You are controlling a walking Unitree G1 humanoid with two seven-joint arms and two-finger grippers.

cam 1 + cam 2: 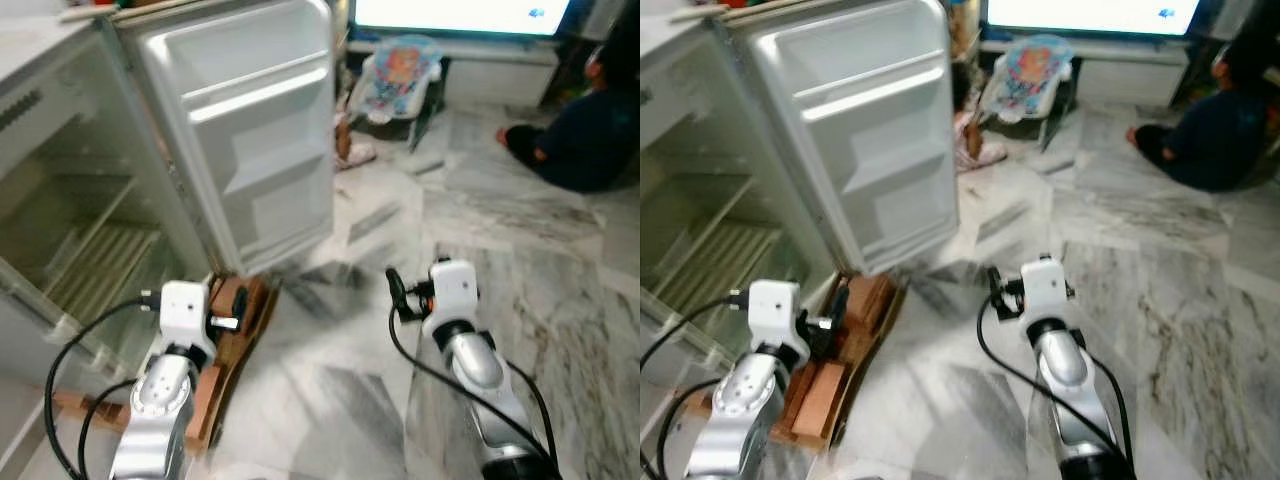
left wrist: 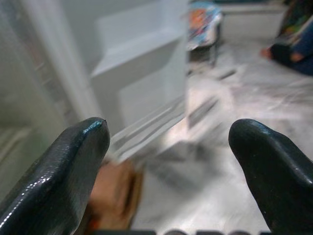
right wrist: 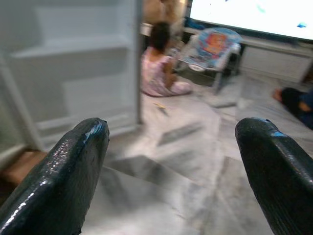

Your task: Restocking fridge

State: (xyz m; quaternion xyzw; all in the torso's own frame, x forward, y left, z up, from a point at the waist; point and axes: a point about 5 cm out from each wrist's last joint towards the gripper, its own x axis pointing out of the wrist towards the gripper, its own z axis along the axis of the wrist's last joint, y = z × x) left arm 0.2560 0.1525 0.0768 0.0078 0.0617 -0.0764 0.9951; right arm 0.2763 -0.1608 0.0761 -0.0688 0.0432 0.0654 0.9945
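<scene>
I have both arms held out ahead of me. The left gripper (image 2: 166, 171) and the right gripper (image 3: 171, 171) each have their fingers spread wide with nothing between them.

Risk, in my judgement: two people sit on the marble floor (image 1: 560, 290), one beyond the door's edge (image 3: 159, 68) and one at far right (image 1: 585, 130); advancing or swinging an arm could endanger them. The wooden pallet (image 1: 235, 330) under the fridge is a trip hazard.

The fridge (image 1: 70, 230) stands at my left, door (image 1: 250, 130) fully open, shelves and door racks apparently empty.
</scene>
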